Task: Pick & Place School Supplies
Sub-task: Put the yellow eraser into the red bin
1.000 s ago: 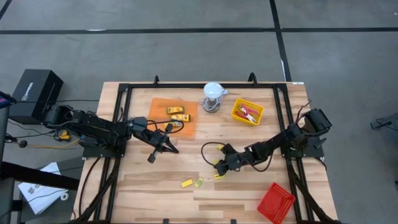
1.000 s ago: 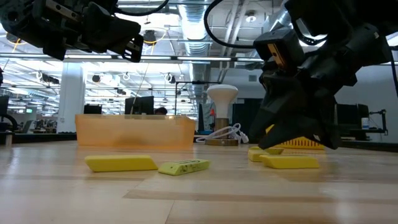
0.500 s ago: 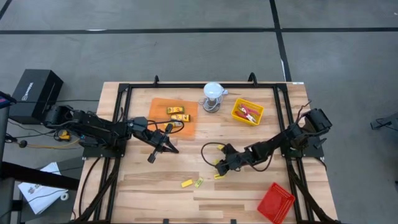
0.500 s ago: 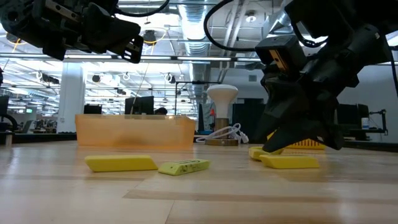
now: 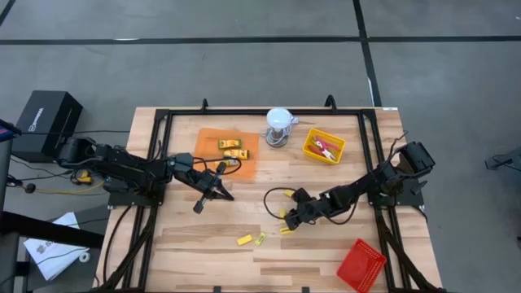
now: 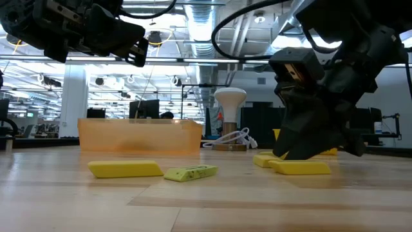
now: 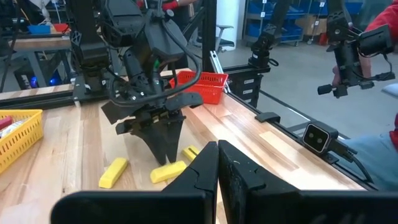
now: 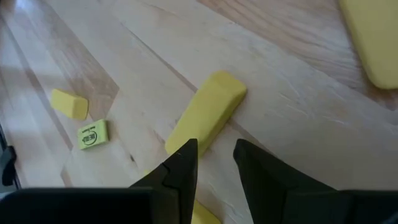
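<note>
Since a second ago, the right gripper (image 5: 286,220) is settling slightly lower over a yellow block (image 8: 206,111) mid-table, so the pick step is under way; next it should straddle the block and close. Its jaws are standing narrowly apart, seemingly empty. Waiting near the orange tray (image 5: 247,167), the left gripper (image 5: 213,189) is pressed together, holding nothing.

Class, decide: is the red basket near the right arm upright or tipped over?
Upright. The red basket stands on its base, its opening facing up in the left wrist view.
</note>
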